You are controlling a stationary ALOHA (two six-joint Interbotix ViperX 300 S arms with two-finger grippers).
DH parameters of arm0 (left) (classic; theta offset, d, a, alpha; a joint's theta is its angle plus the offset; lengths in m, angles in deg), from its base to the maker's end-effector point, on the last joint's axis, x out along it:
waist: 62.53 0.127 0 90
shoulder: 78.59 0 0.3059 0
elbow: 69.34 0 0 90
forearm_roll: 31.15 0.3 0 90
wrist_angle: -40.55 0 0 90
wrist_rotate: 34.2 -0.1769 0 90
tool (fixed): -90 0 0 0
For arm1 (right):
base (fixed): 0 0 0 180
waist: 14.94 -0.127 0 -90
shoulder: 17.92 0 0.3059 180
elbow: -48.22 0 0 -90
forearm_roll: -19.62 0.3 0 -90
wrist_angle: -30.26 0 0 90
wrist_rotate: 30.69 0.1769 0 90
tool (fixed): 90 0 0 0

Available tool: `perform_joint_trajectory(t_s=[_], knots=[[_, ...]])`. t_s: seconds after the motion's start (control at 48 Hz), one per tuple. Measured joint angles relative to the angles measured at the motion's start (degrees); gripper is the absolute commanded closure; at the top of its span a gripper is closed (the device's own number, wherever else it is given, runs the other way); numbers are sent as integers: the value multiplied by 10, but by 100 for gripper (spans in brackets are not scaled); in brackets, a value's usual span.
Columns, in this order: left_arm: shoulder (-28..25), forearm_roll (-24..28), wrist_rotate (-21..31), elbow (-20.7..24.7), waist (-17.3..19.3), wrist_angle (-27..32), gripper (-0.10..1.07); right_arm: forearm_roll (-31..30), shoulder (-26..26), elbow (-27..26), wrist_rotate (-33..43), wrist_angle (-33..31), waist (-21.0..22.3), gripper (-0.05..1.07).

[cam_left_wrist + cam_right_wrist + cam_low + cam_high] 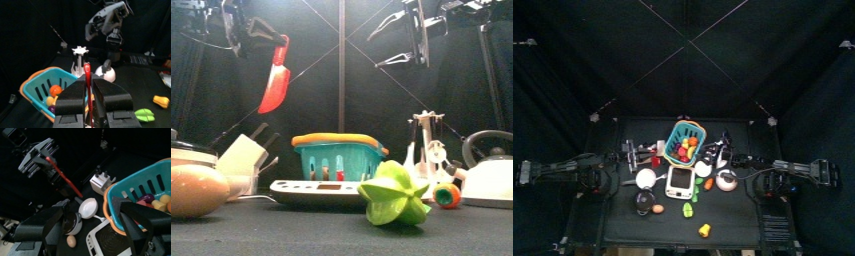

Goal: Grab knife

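The left gripper (254, 35) has its jaws closed partway on the red knife (275, 78), hanging blade-down high above the surface's left side, clear of the knife block (247, 155), while the right gripper (405, 35), jaws wide and empty, hangs opposite, likely awaiting a handover.

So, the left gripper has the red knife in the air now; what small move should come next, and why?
Probably carry it towards the right gripper for a handover: the left gripper grips the knife high above the knife block, blade hanging down, and the right gripper is open and apart.
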Motion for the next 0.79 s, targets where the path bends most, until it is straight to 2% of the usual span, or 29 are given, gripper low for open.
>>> perform_joint_trajectory(t_s=[0.104,0.354,0.458,0.562,0.688,0.792], knots=[[-18,0,0,10,-15,12,50,29,2,3,0,-38,-21,4],[-53,0,-1,26,-32,22,50,92,22,8,-25,-160,-103,4],[-66,2,-1,32,-44,23,50,133,34,-3,-77,-217,-137,4],[-79,4,-2,38,-54,23,50,200,33,-17,-150,-262,-156,4],[-103,7,-2,49,-65,22,50,256,29,-24,-245,-250,-158,4],[-129,12,-2,64,-76,23,50,299,21,-16,-298,-194,-159,4]])
